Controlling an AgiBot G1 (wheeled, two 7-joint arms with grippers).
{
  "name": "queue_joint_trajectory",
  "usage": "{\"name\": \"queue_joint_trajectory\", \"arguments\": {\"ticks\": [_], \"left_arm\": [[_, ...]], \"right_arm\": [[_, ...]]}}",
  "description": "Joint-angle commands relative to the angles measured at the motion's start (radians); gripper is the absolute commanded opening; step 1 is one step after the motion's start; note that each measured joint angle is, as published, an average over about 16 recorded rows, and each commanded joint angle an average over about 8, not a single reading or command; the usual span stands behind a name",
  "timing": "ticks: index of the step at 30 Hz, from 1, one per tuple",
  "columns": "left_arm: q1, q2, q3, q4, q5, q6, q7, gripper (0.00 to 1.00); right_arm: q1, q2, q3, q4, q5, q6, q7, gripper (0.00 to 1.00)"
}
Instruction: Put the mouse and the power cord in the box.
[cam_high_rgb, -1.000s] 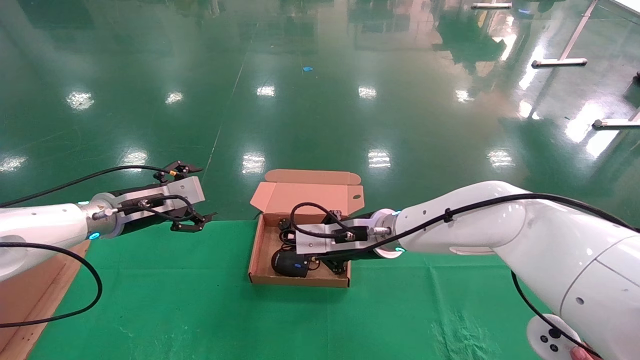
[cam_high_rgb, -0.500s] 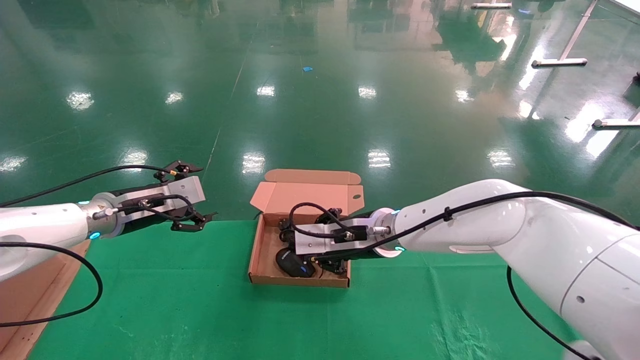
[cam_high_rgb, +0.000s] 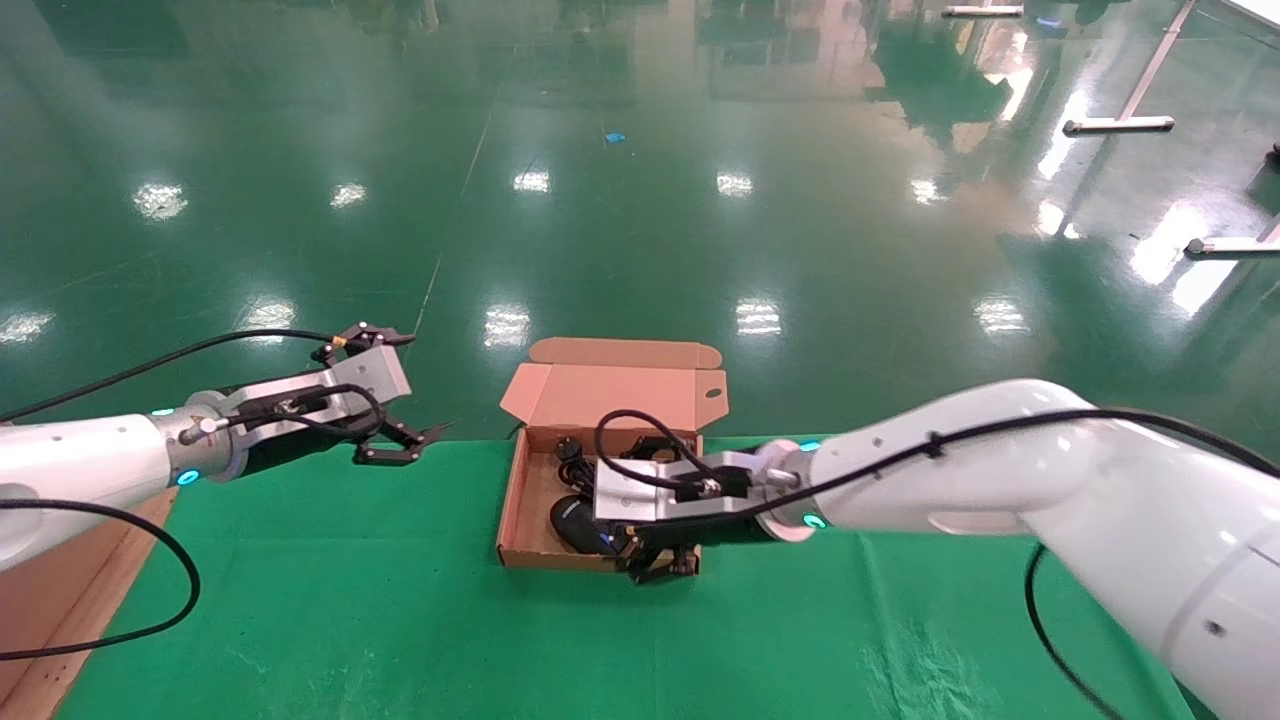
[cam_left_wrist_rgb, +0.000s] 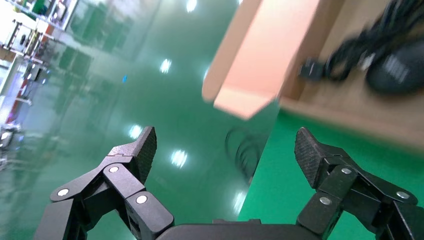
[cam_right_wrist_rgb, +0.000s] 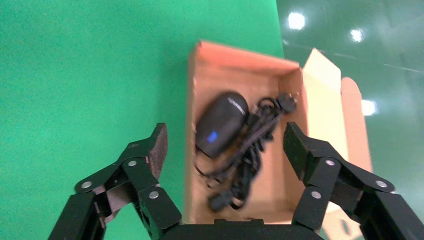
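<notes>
The brown cardboard box (cam_high_rgb: 520, 490) lies open at the green mat's far edge, its lid (cam_high_rgb: 620, 392) tilted back. Inside it rest the black mouse (cam_high_rgb: 575, 522) (cam_right_wrist_rgb: 221, 123) with its blue spot up and the bundled power cord (cam_right_wrist_rgb: 250, 155) (cam_high_rgb: 575, 462) beside it. My right gripper (cam_high_rgb: 662, 568) (cam_right_wrist_rgb: 225, 145) hovers open above the box's near right corner, empty. My left gripper (cam_high_rgb: 395, 395) (cam_left_wrist_rgb: 225, 150) hangs open and empty to the left of the box, over the mat's far edge.
The green mat (cam_high_rgb: 400, 620) covers the table in front of me. A wooden board (cam_high_rgb: 50, 610) lies at the left edge. Beyond the mat is glossy green floor (cam_high_rgb: 640, 200) with metal stand feet (cam_high_rgb: 1120, 124) far right.
The right gripper has let go of the power cord, which now lies in the box, and has drawn back toward the box's near edge. The left gripper shifted slightly right.
</notes>
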Motion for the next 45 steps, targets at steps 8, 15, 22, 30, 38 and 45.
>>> {"name": "queue_joint_trajectory", "arguments": {"ticks": [8, 15, 22, 30, 38, 45], "left_arm": [[0.086, -0.078, -0.074, -0.185, -0.051, 0.104, -0.168, 1.00], [0.155, -0.140, -0.134, -0.334, -0.092, 0.186, -0.302, 1.00], [0.222, -0.201, -0.192, -0.479, -0.132, 0.268, -0.434, 1.00], [0.300, -0.271, -0.259, -0.647, -0.178, 0.361, -0.586, 1.00], [0.378, -0.342, -0.326, -0.815, -0.225, 0.455, -0.738, 1.00], [0.446, -0.403, -0.385, -0.962, -0.265, 0.537, -0.871, 1.00]], "right_arm": [[-0.096, 0.112, 0.171, 0.105, 0.079, -0.118, 0.051, 1.00], [-0.172, 0.201, 0.308, 0.188, 0.143, -0.212, 0.092, 1.00], [-0.246, 0.288, 0.442, 0.270, 0.205, -0.304, 0.133, 1.00], [-0.333, 0.389, 0.596, 0.364, 0.276, -0.410, 0.179, 1.00], [-0.419, 0.490, 0.751, 0.459, 0.348, -0.516, 0.225, 1.00], [-0.494, 0.578, 0.886, 0.541, 0.410, -0.609, 0.266, 1.00]]}}
